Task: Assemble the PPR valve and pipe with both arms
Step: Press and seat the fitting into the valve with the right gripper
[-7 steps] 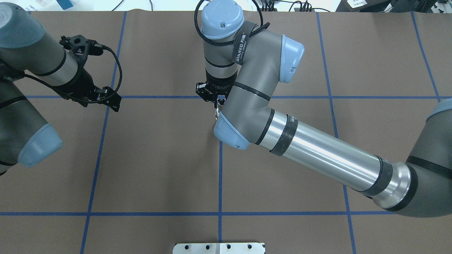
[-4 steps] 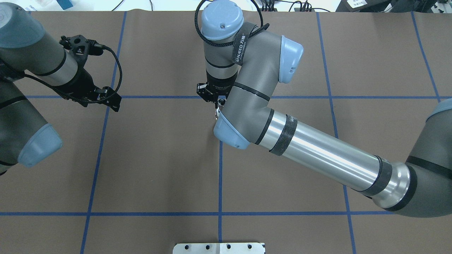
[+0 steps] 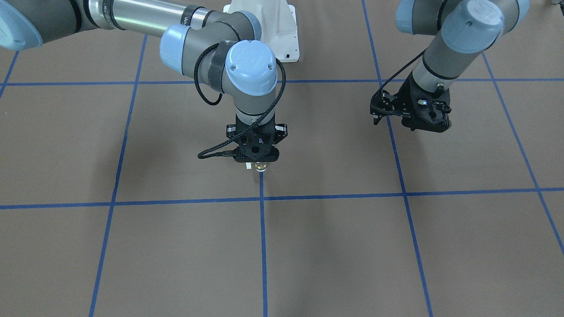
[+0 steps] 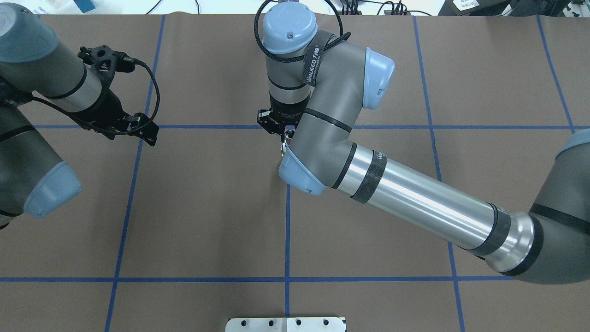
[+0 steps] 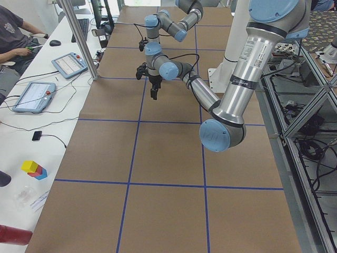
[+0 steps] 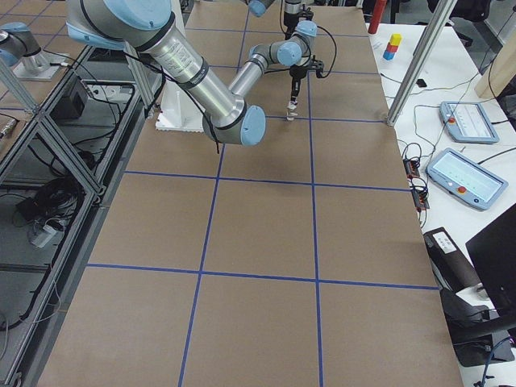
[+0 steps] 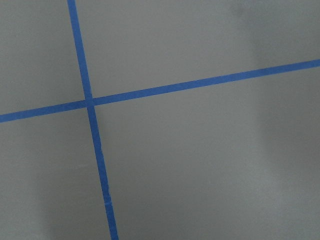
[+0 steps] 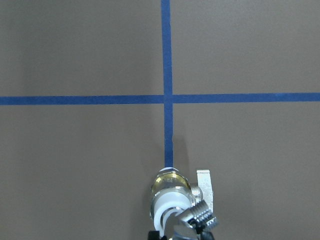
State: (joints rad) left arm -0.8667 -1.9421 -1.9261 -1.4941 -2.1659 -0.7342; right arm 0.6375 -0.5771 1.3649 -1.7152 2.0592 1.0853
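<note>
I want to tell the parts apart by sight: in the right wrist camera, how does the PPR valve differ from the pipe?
The PPR valve has a brass body and white end; the pipe is all silver. The valve looks smooth; the pipe shows screw threads. The valve sits in line with the blue tape line; the pipe just right of it. Both are small and close together.

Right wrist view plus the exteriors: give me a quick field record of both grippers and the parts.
right gripper: pointing down over a tape line, apparently shut on PPR valve
pipe: against the valve, beside its white end
left gripper: apart, holds nothing, open or shut unclear
resting on mat: nothing
</note>
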